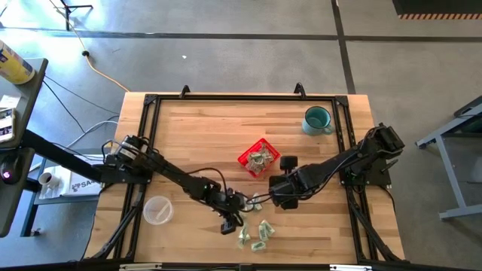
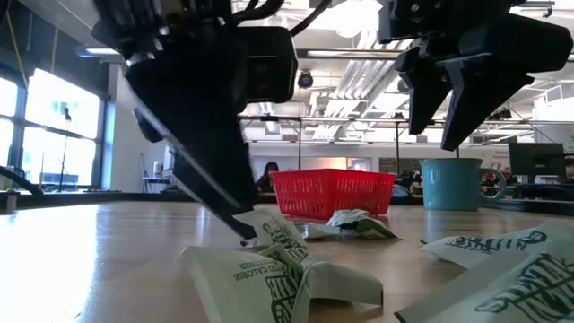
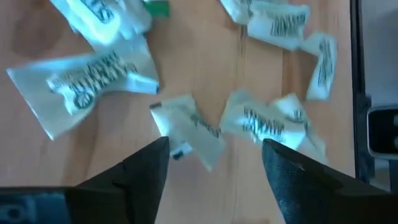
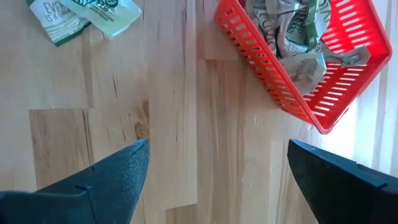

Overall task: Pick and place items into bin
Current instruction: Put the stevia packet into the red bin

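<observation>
Several pale green and white wrapped pieces (image 1: pixel 256 233) lie flat on the wooden table near its near edge, and a few more (image 1: pixel 252 202) lie between the grippers. The red basket (image 1: pixel 258 158) stands at mid-table with several pieces (image 4: pixel 292 37) inside. My left gripper (image 3: pixel 214 155) is open and low over the loose pieces, its fingers either side of two of them (image 3: pixel 186 127) (image 3: pixel 267 121). My right gripper (image 4: pixel 217 155) is open over bare wood just near of the basket (image 4: pixel 280 81), raised above the table in the low view (image 2: pixel 448 108). My left gripper comes down slanting from the table's left, and one fingertip (image 2: pixel 244 231) reaches a wrapped piece (image 2: pixel 278 235) on the table. I cannot tell whether it touches that piece.
A teal mug (image 1: pixel 318 119) stands near the table's far right corner. A clear plastic cup (image 1: pixel 158 211) sits at the near left, beside the left arm. Bare wood lies between basket and mug and along the far edge. A black frame rims the table (image 1: pixel 226 98).
</observation>
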